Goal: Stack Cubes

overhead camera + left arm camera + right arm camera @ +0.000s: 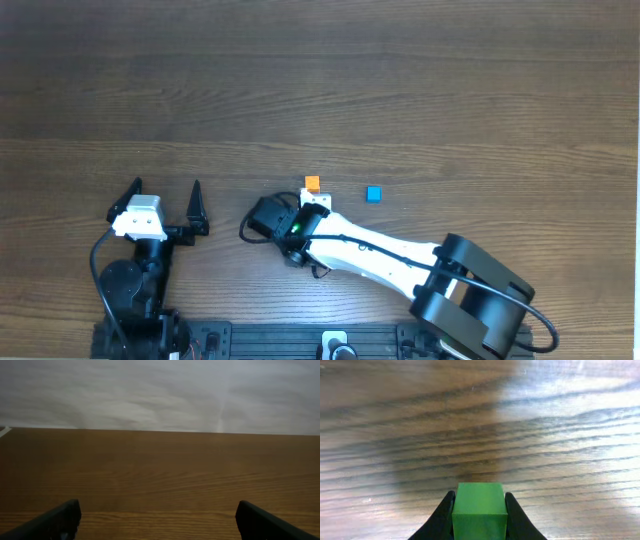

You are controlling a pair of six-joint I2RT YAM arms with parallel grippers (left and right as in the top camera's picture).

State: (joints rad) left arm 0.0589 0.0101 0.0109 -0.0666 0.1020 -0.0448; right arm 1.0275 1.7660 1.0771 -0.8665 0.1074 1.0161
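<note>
Green cube (480, 506) sits pinched in the right hand (480, 495), one dark finger pressed against each of its opposite sides. Its top face and near face show between them. Beneath it lies bare wood grain with a dark shadow spreading around the cube; whether the cube touches the bench (320, 80) or hangs just above it cannot be told.

From above, the right arm (400, 260) stands at the lower right and stretches across to the middle of the bench. Its wrist end lies just beside the orange cube (312, 183). The blue cube (373, 193) rests near the orange one, off toward the right side, with a strip of bare wood between the two. Both lie flat on the bench, apart from each other.

Over at the left, the left arm (140, 270) stays close to its base. The left hand (157, 504) is spread wide and holds nothing, its two black fingers (55, 522) well apart. Brown wood runs out ahead of it to a pale wall (160, 390).
</note>
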